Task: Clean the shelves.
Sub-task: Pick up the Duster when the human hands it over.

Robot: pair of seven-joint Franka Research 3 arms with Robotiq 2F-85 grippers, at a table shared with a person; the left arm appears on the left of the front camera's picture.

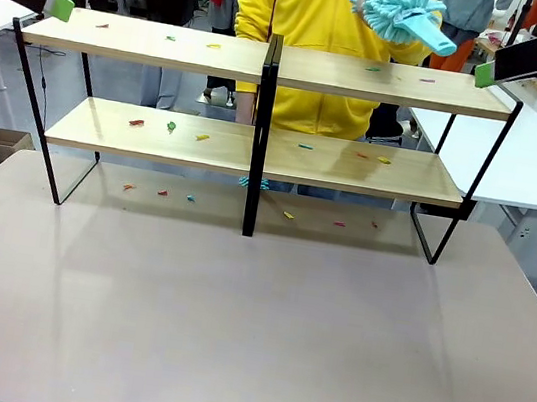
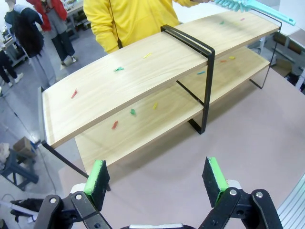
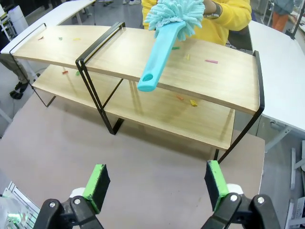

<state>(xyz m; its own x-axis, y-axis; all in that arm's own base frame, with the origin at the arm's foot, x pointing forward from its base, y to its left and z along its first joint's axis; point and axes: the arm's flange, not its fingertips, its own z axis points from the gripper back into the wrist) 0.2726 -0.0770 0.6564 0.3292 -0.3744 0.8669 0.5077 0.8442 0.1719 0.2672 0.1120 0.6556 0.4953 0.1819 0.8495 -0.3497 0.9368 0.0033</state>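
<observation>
Shelves [image 1: 151,42] ahead of my left gripper [image 2: 156,172] and right gripper [image 3: 155,177], both wide open, empty, teal duster [image 3: 159,52] beyond the right.

- Got the black two-finger left gripper [image 2: 155,175] spread wide, green pads [image 2: 97,177] well apart, nothing between them.
- Same deal with the black two-finger right gripper [image 3: 156,183]: wide open, holding nothing.
- From the front, can spot both raised high at the top corners, left and right, fingertips pointing inward toward each other.
</observation>
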